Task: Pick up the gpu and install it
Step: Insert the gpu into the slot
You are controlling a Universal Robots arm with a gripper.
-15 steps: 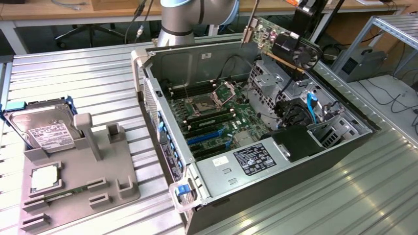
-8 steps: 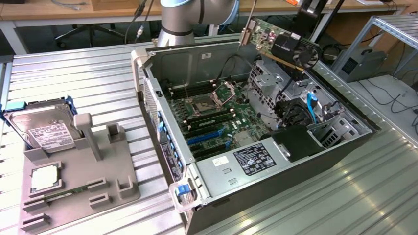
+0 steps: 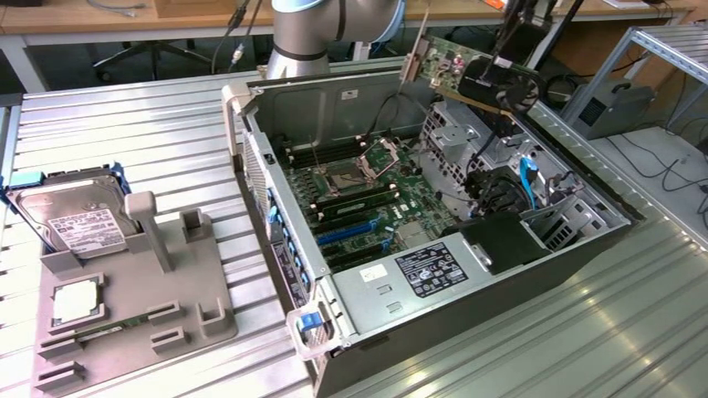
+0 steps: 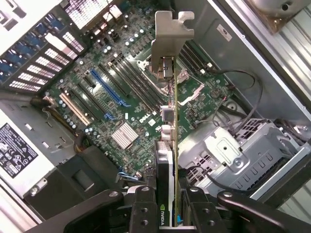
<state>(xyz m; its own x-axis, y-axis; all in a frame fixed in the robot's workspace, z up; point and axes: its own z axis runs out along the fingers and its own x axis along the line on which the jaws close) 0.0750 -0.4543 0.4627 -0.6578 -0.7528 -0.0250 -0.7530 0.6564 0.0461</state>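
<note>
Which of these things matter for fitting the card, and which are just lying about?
In the job:
- gpu, held in the gripper over the open case
- motherboard inside the case

Lying about:
- hard drive
- grey holder that it stands in
- memory stick in the same holder

The computer case (image 3: pixel 252 141) is lying open, its board (image 3: pixel 370 195) facing up with free air above. The long slots (image 3: pixel 350 237) are sitting bare (a blue one in among the others). A drive cage (image 3: pixel 459 137), loose cables (image 3: pixel 529 186) and a black cover (image 3: pixel 506 242) are crowding the exterior view's right. The graphics card (image 3: pixel 448 62), clamped in the gripper (image 3: pixel 500 70), is hanging above the case, near that cage.
</note>
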